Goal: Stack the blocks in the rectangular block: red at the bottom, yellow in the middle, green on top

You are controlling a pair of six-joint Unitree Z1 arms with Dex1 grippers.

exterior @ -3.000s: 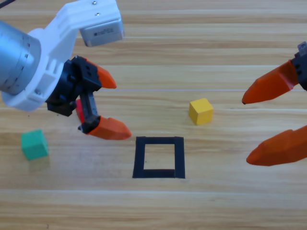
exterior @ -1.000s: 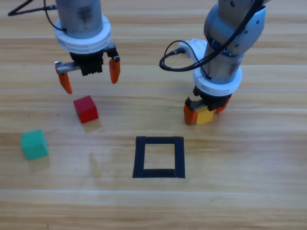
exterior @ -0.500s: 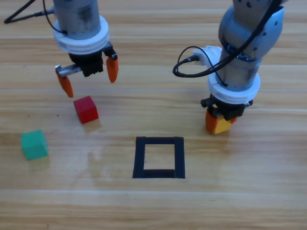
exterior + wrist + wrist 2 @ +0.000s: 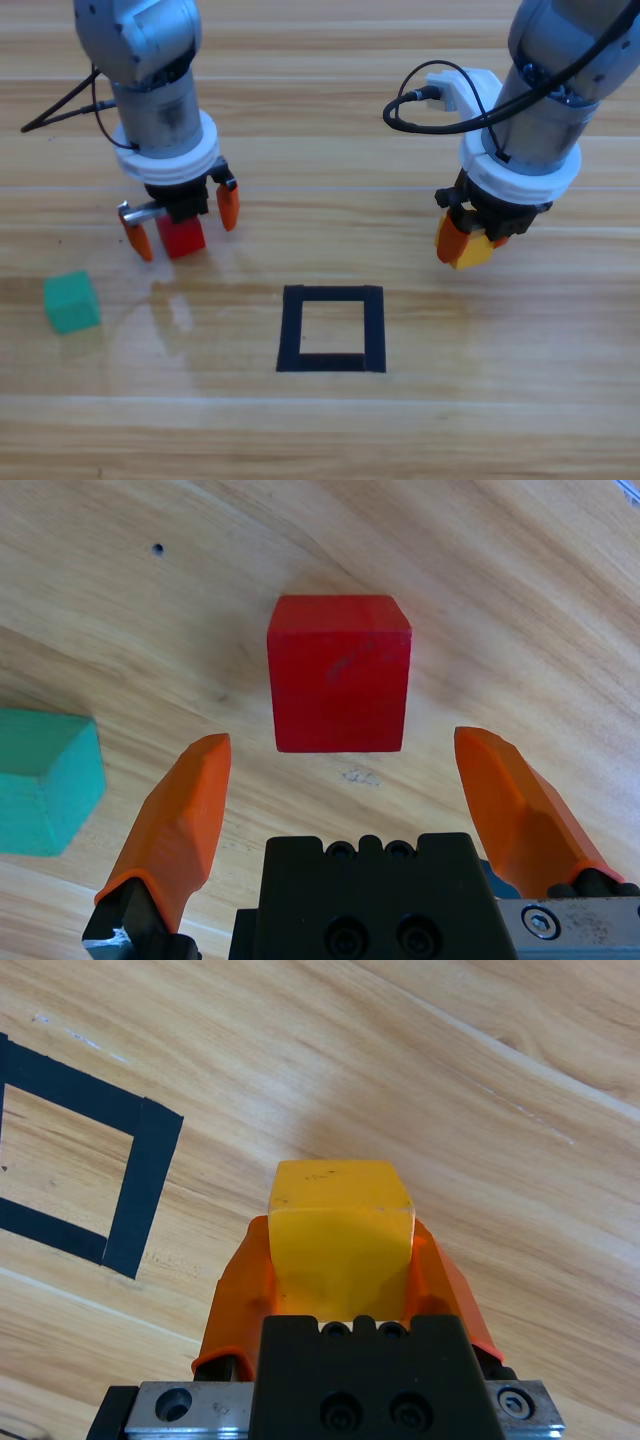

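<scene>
The red cube (image 4: 182, 238) (image 4: 339, 671) rests on the table at the left. My left gripper (image 4: 180, 222) (image 4: 345, 770) stands open with a jaw on either side of it, neither jaw touching. At the right, my right gripper (image 4: 468, 243) (image 4: 340, 1265) is shut on the yellow cube (image 4: 474, 251) (image 4: 340, 1230), held above the wood to the upper right of the black tape square (image 4: 331, 328) (image 4: 75, 1155). The teal-green cube (image 4: 71, 301) (image 4: 40, 778) lies at the far left, apart from both grippers.
Bare wood shows inside the tape square. A black cable (image 4: 425, 112) loops beside the right arm's wrist, and another cable (image 4: 65, 108) trails off the left arm toward the left edge.
My left gripper has dropped down around the red cube, jaws still apart. My right gripper has carried the yellow cube a little farther right and higher off the table.
</scene>
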